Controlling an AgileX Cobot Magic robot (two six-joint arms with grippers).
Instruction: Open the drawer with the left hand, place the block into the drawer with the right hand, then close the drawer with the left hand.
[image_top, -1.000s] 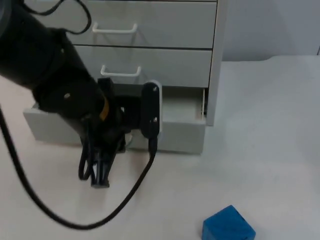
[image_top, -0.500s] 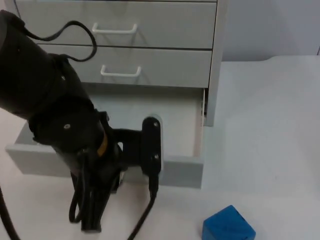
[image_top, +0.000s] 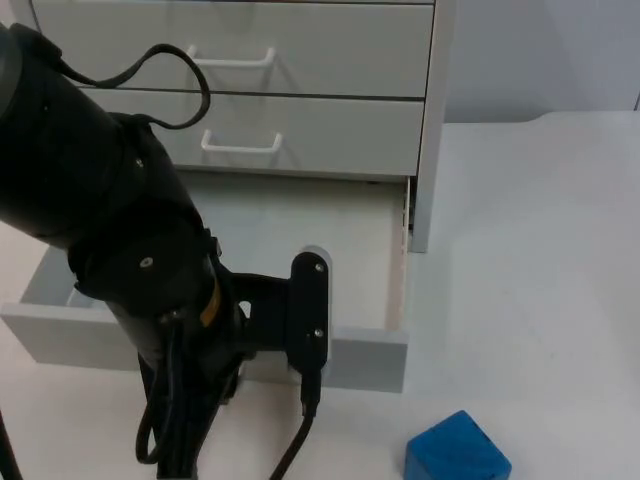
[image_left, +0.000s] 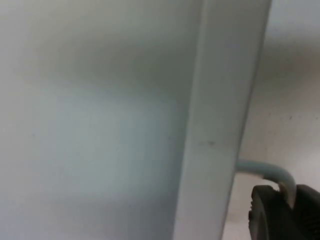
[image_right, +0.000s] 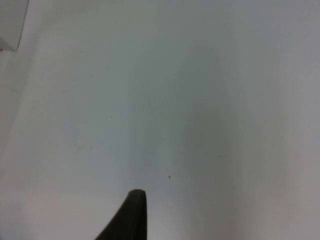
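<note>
while the left gripper (image_left: 287, 202) stays clamped on the handle (image_left: 265, 171) of the bottom drawer (image_top: 360, 355), pull straight, level and near. the blue block (image_top: 457, 450) waits near-right; the right gripper is open.

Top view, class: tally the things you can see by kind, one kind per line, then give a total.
Drawers: 3 (top, middle, bottom pulled open)
Drawer handles in sight: 2 ()
Blue block: 1
Total: 6
</note>
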